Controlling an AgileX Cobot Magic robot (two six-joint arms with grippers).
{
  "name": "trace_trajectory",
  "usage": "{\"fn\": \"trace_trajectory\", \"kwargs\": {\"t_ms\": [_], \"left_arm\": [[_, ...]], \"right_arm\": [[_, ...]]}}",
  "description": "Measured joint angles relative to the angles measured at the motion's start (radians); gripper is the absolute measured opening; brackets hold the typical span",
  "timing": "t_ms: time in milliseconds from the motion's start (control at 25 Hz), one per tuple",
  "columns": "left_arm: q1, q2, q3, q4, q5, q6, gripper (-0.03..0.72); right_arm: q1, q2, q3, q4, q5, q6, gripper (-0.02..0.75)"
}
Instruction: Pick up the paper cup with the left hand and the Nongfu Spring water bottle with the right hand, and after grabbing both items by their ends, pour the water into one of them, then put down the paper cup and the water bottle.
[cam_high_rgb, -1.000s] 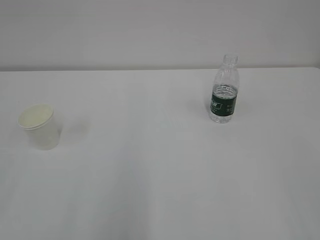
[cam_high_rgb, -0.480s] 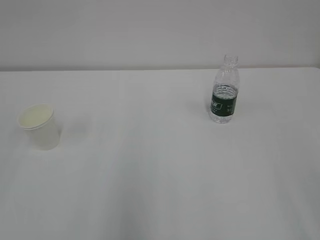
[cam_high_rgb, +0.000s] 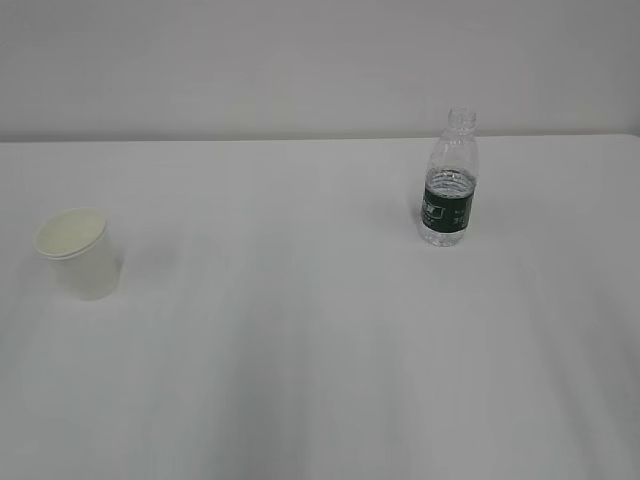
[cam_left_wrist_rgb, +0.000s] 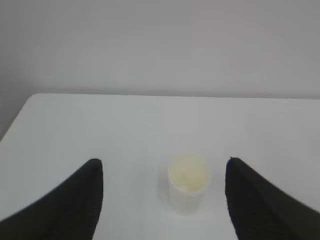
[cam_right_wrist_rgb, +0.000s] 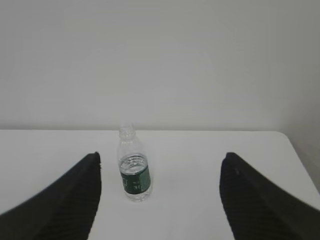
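Cup (cam_high_rgb: 78, 251) upright at nine o'clock, bottle (cam_high_rgb: 448, 181) upright at two; both grippers (cam_left_wrist_rgb: 162, 167) (cam_right_wrist_rgb: 160, 162) spread wide, grasping nothing.

Bottle label (cam_high_rgb: 445, 210) print illegible

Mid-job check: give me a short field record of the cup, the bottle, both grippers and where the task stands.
cup: small white paper cup, upright on white table, far left
bottle: clear ribbed plastic bottle, green label, capless, upright, right rear
water: level near the label's top
left gripper: open, cup ahead between fingers, no contact
right gripper: open, bottle ahead, no contact
stage: nothing picked up yet
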Motion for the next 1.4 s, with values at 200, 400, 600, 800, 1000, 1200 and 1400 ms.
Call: {"fn": "trace_trajectory", "kwargs": {"t_ms": [200, 400, 600, 800, 1000, 1200, 1400], "left_arm": [[-0.032, 0.095, 0.0, 0.055, -0.124, 0.0, 0.522], [-0.053, 0.179, 0.0, 0.066, -0.181, 0.0, 0.515], [-0.064, 0.261, 0.0, 0.054, -0.247, 0.0, 0.515], [-0.064, 0.316, 0.0, 0.016, -0.309, 0.0, 0.515], [-0.064, 0.35, 0.0, -0.01, -0.413, 0.0, 0.515], [-0.064, 0.429, 0.0, -0.048, -0.507, 0.0, 0.514], [-0.064, 0.534, 0.0, -0.065, -0.593, 0.0, 0.491]], "right_arm": [[0.025, 0.116, 0.0, 0.046, -0.105, 0.0, 0.554], [0.029, 0.229, 0.003, 0.048, -0.21, -0.031, 0.554], [0.034, 0.322, 0.003, 0.052, -0.291, -0.038, 0.554], [0.034, 0.402, 0.004, 0.056, -0.36, -0.04, 0.554], [0.034, 0.479, 0.004, 0.058, -0.454, -0.042, 0.554], [0.034, 0.582, 0.004, 0.06, -0.547, -0.042, 0.554], [0.034, 0.684, 0.004, 0.05, -0.654, -0.028, 0.554]]}}
